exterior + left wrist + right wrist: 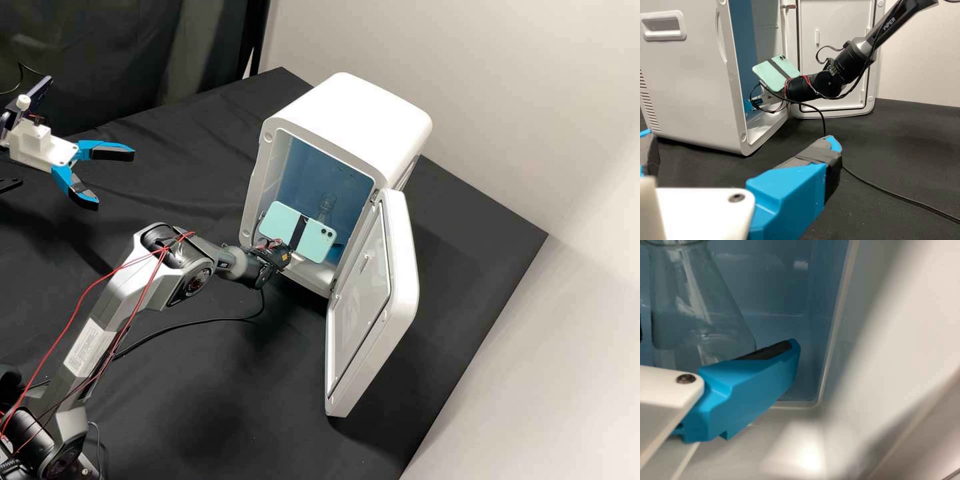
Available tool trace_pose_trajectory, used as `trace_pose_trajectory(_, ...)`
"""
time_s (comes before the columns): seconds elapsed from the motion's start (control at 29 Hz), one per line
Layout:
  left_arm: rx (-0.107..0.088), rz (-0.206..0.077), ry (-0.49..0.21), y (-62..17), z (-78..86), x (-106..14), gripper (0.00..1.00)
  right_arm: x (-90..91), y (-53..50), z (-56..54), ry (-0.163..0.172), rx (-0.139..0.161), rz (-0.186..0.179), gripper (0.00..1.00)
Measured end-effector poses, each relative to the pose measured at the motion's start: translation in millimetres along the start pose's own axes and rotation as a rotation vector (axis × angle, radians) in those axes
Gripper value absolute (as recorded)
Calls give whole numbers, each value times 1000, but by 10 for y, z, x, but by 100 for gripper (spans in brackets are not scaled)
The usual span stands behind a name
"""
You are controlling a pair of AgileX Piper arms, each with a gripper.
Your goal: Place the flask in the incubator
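A clear conical flask (pixel 327 205) stands upright deep inside the white incubator (pixel 360 120), whose interior is blue. The incubator door (pixel 380 293) hangs wide open to the right. My right arm reaches in through the opening, a mint-green phone (pixel 298 232) strapped to its wrist. In the right wrist view my right gripper (pixel 715 340) is open at the flask (pixel 695 300), with one blue finger (pixel 750 385) near its lower wall. My left gripper (pixel 112 177) hovers open and empty over the bench at the far left, well away from the incubator (pixel 690 85).
A black cable (pixel 200 323) runs across the bench in front of the incubator. The right arm (pixel 840 75) crosses between the incubator body and the open door (pixel 835 55). The bench edge lies just to the right of the door.
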Motion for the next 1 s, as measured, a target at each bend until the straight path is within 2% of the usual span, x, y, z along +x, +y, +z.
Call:
trace_pose_trajectory(0.31,-5,-1,3,-1,-1,0,100,0,0,0,0,0,0,100)
trace_pose_trajectory(1.0,-2,0,11,-1,-9,0,100,0,0,0,0,0,0,100)
